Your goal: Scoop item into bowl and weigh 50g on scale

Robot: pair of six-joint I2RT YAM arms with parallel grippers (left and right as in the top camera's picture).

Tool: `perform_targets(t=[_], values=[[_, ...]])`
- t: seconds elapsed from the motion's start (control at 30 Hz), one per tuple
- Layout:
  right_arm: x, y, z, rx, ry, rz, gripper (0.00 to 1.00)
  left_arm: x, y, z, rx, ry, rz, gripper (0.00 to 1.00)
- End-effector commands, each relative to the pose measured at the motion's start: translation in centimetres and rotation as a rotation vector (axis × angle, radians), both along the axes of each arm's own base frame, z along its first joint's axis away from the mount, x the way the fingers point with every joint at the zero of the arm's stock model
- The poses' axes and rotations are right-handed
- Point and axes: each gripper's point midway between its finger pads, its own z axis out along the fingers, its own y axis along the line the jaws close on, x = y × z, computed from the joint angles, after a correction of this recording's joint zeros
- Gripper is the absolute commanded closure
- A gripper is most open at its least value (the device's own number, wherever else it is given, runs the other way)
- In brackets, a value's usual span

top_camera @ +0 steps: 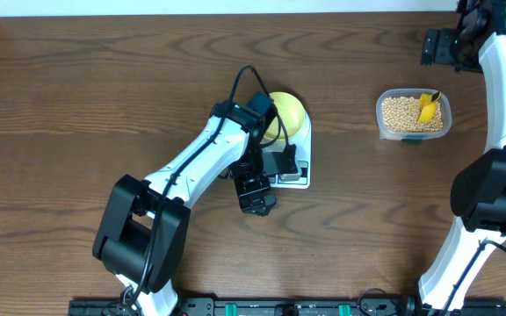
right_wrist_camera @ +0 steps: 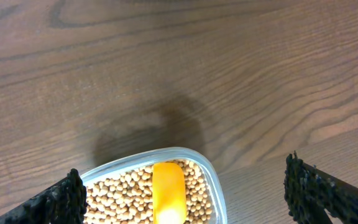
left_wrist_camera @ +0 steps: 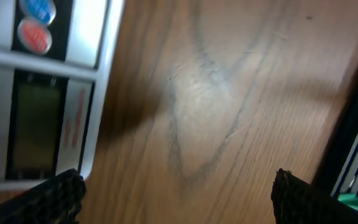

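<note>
Left gripper [left_wrist_camera: 176,198] is spread wide and empty over the table [left_wrist_camera: 229,93], with the scale [left_wrist_camera: 36,93] at the finger [left_wrist_camera: 55,193] on the view's left. The bowl [top_camera: 286,112] sits on the scale. Right gripper [right_wrist_camera: 182,196] is wide apart and empty. The tub [right_wrist_camera: 211,180] of beans [right_wrist_camera: 123,193], scoop [right_wrist_camera: 168,190] inside, lies between its 2 fingers, below them.

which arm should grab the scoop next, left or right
Right. Its open fingers face the tub of beans holding the yellow scoop; the left arm is over the scale, farther away.
</note>
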Motion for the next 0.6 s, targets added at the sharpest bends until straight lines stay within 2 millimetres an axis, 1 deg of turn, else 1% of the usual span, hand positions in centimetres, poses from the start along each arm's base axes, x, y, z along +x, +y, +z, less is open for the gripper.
perform_targets(t=[0.0,0.07,0.13,0.27,0.43,0.57], values=[[0.2,-0.4,0.6,-0.016,-0.013,-0.001,0.01,0.1,-0.6,-0.2,-0.042,-0.048,-0.143,0.02],[0.2,-0.4,0.6,-0.016,-0.013,-0.001,0.01,0.9,0.0,-0.7,0.039,-0.117,-0.182,0.02],[0.2,-0.4,0.6,-0.016,-0.013,-0.001,0.01,0.8,0.1,-0.9,0.084,-0.138,-0.205,0.02],[0.2,-0.4,0.6,-0.016,-0.013,-0.001,0.01,0.5,-1.0,-1.1,0.078,-0.173,-0.293,0.02],[0.2,-0.4,0.6,-0.016,-0.014,-0.001,0.01,0.9,-1.2,-1.1,0.065,-0.205,-0.37,0.02],[0.2,-0.4,0.6,-0.016,-0.014,-0.001,0.01,0.2,-1.3,-1.2,0.036,-0.178,-0.417,0.02]])
